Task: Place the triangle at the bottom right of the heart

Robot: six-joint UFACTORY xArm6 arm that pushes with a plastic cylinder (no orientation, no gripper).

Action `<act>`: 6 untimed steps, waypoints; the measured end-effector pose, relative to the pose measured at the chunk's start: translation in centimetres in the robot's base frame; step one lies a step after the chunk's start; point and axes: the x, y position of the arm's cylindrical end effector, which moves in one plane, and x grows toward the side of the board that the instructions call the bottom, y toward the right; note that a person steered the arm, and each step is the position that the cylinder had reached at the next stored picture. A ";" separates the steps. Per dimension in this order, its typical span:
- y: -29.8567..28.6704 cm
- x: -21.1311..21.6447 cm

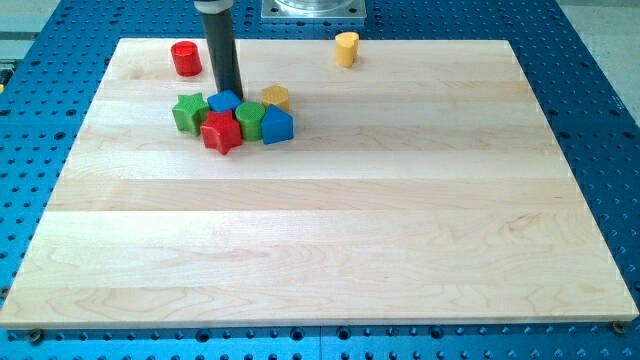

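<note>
Near the wooden board's (pixel 320 250) top-left corner: red cylinder (pixel 186 58), then a tight cluster — green star (pixel 188 112), red star (pixel 221 132), blue block (pixel 224 100), green cylinder (pixel 250 120), blue triangle (pixel 277 126), yellow block (pixel 276 97). Yellow heart (pixel 346 48) by the top edge. No gripper; my tip (pixel 235 98) touching the blue block's back, grasping nothing. Best to circle left of the triangle, then push rightward, clear of neighbours. No readable writing.

The rod (pixel 222 50) runs off the view's top edge, so its upper part is cut away. My tip (pixel 236 97) seems to end behind the blue block (pixel 224 101), which hides the contact point. The green round block (pixel 250 120) is partly covered by the red star (pixel 221 133) and the blue triangle (pixel 278 126).
</note>
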 end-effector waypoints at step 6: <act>7.2 5.8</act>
